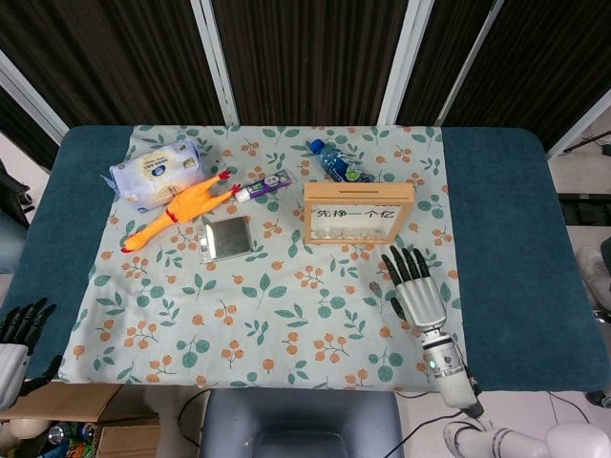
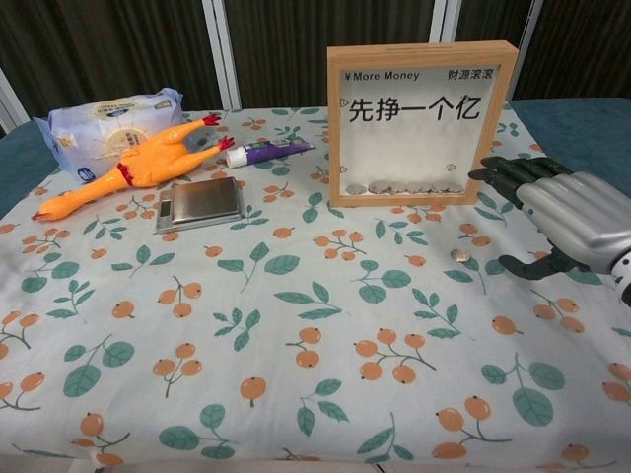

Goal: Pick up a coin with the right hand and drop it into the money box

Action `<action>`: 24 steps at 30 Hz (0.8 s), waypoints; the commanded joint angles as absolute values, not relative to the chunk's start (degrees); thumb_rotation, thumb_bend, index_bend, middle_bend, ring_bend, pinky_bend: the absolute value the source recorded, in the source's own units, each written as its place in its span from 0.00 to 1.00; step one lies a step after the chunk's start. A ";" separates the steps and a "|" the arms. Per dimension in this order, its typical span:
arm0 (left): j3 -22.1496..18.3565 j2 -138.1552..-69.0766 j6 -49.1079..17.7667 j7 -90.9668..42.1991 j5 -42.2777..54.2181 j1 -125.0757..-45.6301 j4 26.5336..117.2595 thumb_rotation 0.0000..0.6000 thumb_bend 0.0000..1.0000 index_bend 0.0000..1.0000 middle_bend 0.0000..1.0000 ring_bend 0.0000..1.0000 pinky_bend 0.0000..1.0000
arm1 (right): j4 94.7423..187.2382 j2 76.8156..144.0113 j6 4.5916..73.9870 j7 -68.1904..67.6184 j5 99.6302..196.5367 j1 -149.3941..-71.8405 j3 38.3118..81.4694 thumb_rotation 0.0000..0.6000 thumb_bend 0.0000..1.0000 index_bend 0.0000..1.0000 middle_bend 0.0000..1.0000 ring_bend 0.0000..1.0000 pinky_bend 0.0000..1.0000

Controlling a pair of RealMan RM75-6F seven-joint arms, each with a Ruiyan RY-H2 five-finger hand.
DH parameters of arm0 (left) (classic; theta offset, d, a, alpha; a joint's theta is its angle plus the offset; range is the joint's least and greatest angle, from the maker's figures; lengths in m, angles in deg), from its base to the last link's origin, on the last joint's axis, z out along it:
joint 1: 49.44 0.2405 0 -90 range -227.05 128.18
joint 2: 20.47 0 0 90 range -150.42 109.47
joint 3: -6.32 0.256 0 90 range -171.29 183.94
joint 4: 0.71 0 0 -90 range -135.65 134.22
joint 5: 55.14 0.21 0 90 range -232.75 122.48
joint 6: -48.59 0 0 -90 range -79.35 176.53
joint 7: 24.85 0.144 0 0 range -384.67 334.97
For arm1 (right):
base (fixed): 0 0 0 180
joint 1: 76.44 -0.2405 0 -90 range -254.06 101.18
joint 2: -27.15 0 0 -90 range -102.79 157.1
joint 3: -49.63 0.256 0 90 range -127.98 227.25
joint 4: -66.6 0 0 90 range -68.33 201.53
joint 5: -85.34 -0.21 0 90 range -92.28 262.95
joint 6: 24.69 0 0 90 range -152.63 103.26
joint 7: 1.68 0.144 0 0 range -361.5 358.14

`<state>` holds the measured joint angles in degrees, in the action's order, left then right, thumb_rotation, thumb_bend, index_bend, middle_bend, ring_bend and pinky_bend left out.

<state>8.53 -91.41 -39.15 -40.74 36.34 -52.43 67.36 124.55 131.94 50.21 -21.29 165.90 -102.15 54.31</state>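
A small silver coin [image 2: 458,254] lies on the floral cloth, in front of the money box's right corner. The money box [image 1: 359,212] [image 2: 422,123] is a wooden frame with a glass front, standing upright, with several coins along its bottom. My right hand [image 1: 417,294] [image 2: 562,217] hovers palm down just right of the coin, fingers spread and pointing toward the box, holding nothing. My left hand [image 1: 16,342] hangs off the table's near left corner, fingers apart and empty.
A tissue pack [image 1: 156,173], a rubber chicken [image 1: 181,210], a toothpaste tube [image 1: 264,185] and a small metal scale [image 1: 225,238] lie left of the box. A water bottle [image 1: 339,160] lies behind it. Bare cloth [image 2: 296,325] spreads across the near half.
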 commanded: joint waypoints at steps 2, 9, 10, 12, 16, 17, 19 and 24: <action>8.62 -91.71 -38.91 -41.30 36.14 -52.34 66.65 1.00 0.36 0.00 0.00 0.00 0.00 | 122.40 133.61 48.97 -21.11 165.49 -102.61 54.94 1.00 0.46 0.00 0.00 0.00 0.00; 8.78 -91.51 -39.08 -42.07 36.33 -52.22 66.21 1.00 0.36 0.00 0.00 0.00 0.00 | 119.38 135.40 47.89 -19.57 165.64 -102.91 55.41 1.00 0.46 0.16 0.00 0.00 0.00; 8.81 -91.48 -39.07 -42.08 36.34 -52.21 66.20 1.00 0.36 0.00 0.00 0.00 0.00 | 119.02 135.57 47.86 -19.10 165.77 -102.98 55.47 1.00 0.46 0.21 0.00 0.00 0.00; 8.81 -91.40 -39.00 -42.03 36.28 -52.19 66.09 1.00 0.36 0.00 0.00 0.00 0.00 | 118.13 135.98 47.96 -17.60 166.12 -103.14 55.69 1.00 0.46 0.30 0.00 0.00 0.00; 8.75 -91.30 -38.92 -42.11 36.18 -52.21 66.10 1.00 0.36 0.00 0.00 0.00 0.00 | 116.56 136.62 47.69 -16.24 166.37 -103.36 55.96 1.00 0.46 0.40 0.00 0.00 0.00; 8.77 -91.29 -38.88 -42.08 36.23 -52.24 66.14 1.00 0.36 0.00 0.00 0.00 0.00 | 116.42 136.69 47.40 -15.95 166.29 -103.41 56.03 1.00 0.46 0.42 0.00 0.00 0.00; 8.78 -91.33 -38.84 -41.99 36.30 -52.30 66.21 1.00 0.36 0.00 0.00 0.00 0.00 | 116.24 136.81 46.80 -15.22 166.22 -103.54 56.14 1.00 0.46 0.47 0.01 0.00 0.00; 8.76 -91.32 -38.81 -41.90 36.34 -52.37 66.30 1.00 0.36 0.00 0.00 0.00 0.00 | 115.77 137.05 46.54 -14.60 166.41 -103.77 56.24 1.00 0.46 0.51 0.03 0.00 0.00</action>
<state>8.76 -91.32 -38.82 -41.92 36.34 -52.36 66.29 115.86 137.01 46.57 -14.71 166.37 -103.73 56.23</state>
